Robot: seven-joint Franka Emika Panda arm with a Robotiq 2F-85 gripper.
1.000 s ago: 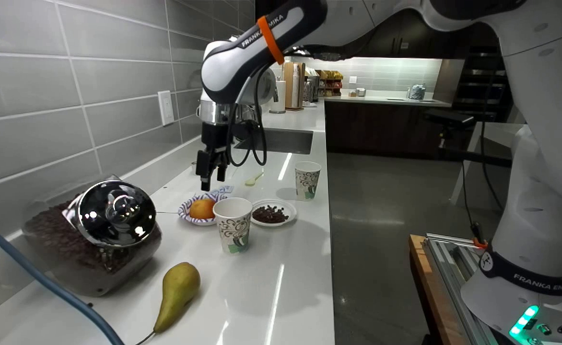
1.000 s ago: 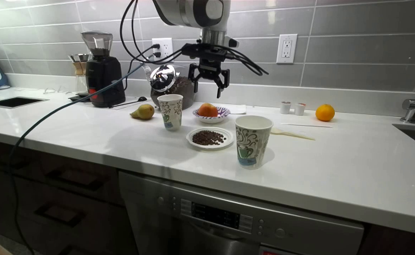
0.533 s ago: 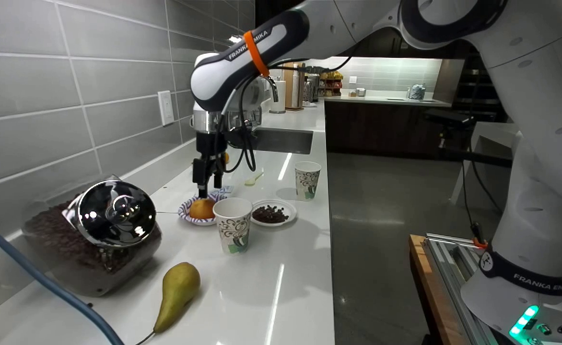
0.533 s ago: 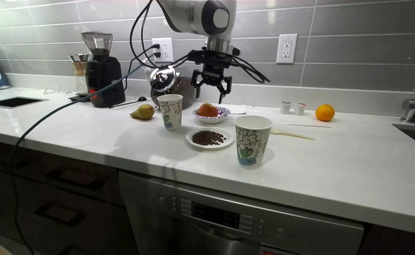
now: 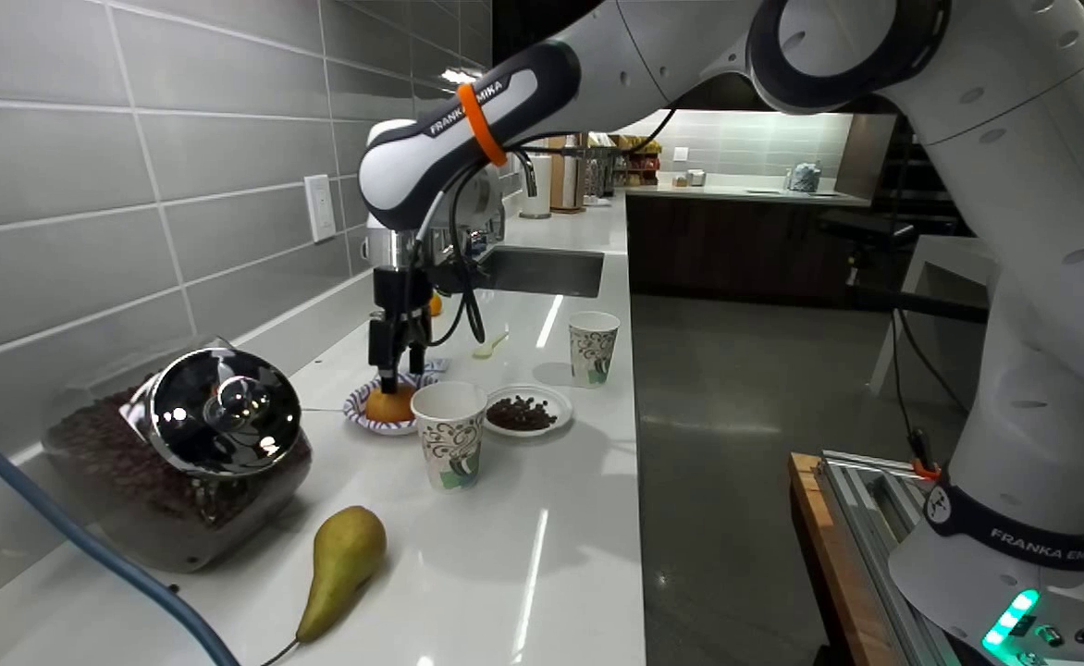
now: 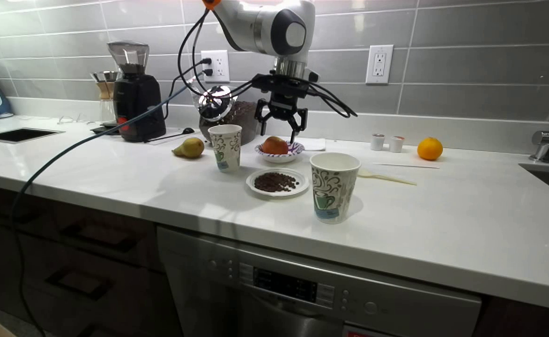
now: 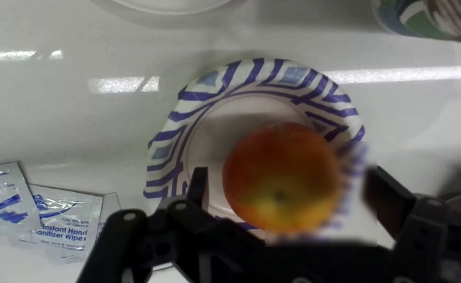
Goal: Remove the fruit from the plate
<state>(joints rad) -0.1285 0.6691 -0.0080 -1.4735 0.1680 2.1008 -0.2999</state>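
My fingers are spread and point down, one to each side of the fruit, with a gap showing on both flanks in the wrist view; I take it this straddle is meant to let them close across its middle. The fruit sits unheld in the plate, toward the back edge of the bench; the raised rim likely keeps so round a thing from rolling off, and I hang overhead, I think, because that rim would bar a low approach. Whether my tips are low enough for a sure pinch I cannot tell. One fruit, one plate, then. Nearer the front edge lies one dish, whose lip probably serves to keep its dark bits, too many to count, in one patch. Two cups stand upright: one close to the front edge, the other farther back, between the dish and one pear, which lies on its side, perhaps because it would not balance on end. Along the back edge I count one jar, at least two wipe packets, two pods and one orange; in front of the pods and orange lies one pale utensil.
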